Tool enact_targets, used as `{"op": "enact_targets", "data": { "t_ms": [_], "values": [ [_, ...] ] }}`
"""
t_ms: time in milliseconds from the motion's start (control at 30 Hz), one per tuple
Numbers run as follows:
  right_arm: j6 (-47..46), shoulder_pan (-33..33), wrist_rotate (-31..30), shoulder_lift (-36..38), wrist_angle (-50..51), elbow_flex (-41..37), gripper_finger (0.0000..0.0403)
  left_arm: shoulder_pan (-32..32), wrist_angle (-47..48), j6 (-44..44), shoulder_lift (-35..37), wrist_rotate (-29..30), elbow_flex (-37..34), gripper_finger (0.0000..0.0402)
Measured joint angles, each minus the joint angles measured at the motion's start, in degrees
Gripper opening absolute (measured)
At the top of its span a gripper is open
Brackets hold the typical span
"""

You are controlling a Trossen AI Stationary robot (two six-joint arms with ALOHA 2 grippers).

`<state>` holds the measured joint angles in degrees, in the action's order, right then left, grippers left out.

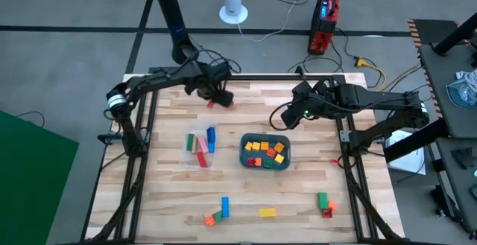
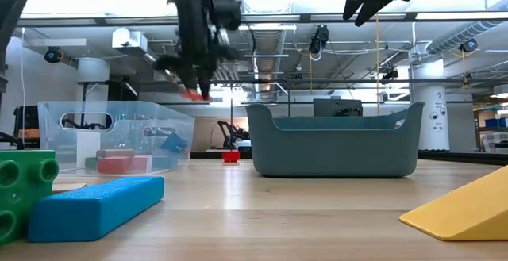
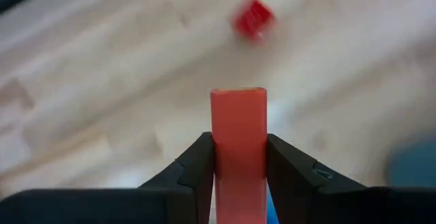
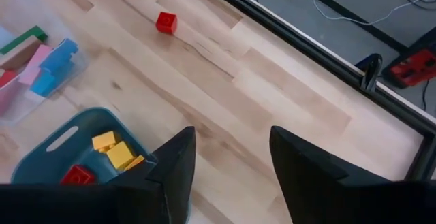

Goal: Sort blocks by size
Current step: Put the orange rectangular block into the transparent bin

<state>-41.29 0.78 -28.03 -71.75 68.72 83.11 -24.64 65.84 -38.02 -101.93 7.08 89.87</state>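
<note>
Left pincer (image 3: 238, 166) clamps red bar (image 3: 238, 135); red cube (image 3: 253, 18) beyond.

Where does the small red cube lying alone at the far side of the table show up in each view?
High view: small red cube at the table's far edge, beside the left claw.
Low view: on the tabletop, between the clear container and the teal tray.
Left wrist view: blurred, beyond the long red block held in the claw.
Right wrist view: on bare wood.
Shared landmark: the teal tray.
</note>
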Motion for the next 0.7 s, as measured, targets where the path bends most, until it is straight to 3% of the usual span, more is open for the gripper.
{"op": "enact_targets", "data": {
  "t_ms": [200,300,500,700],
  "values": [
    [-1.7,-0.1,1.1,0.0,0.0,-0.2,0.0176,9.1,10.0,-6.1,6.8,-0.1,-0.9,0.0095],
    [-1.7,-0.4,1.5,-0.4,0.0,-0.4,0.0181,14.2,10.7,-12.1,11.4,0.0,-3.6,0.0095],
    [-2.3,-0.5,4.1,-1.8,-0.6,-0.9,0.0191,20.9,6.0,-22.4,18.2,1.5,-13.7,0.0095],
    [-2.6,-1.5,5.6,-4.9,-0.6,-1.1,0.02,22.8,-4.9,-26.7,19.8,1.5,-23.8,0.0095]
  ]
}}
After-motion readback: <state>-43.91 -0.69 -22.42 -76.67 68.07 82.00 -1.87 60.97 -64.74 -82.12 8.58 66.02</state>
